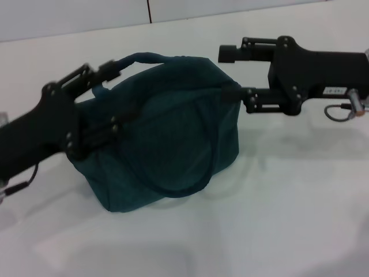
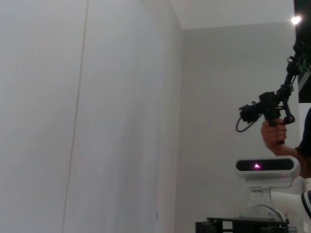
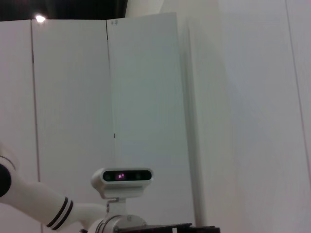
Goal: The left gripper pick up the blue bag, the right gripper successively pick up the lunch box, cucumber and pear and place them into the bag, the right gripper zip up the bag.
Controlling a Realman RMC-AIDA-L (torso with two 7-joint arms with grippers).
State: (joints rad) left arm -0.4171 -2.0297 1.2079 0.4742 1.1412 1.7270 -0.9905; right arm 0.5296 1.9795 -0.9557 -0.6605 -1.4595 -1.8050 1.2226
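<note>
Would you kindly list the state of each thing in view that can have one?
blue bag: upright on the white table, looks closed, handle raised.
left gripper: at the bag's handle, fingers open.
right gripper: at the bag's top right end, fingers open, lower one touching the bag.

White table (image 1: pixel 277 219) fills the foreground, with a pale wall (image 1: pixel 75 14) behind it split by a dark vertical seam (image 1: pixel 149 10). White wall panels (image 3: pixel 146 97) with thin seams surround the room. Ceiling light (image 3: pixel 40 19) glows near a dark upper edge.
</note>
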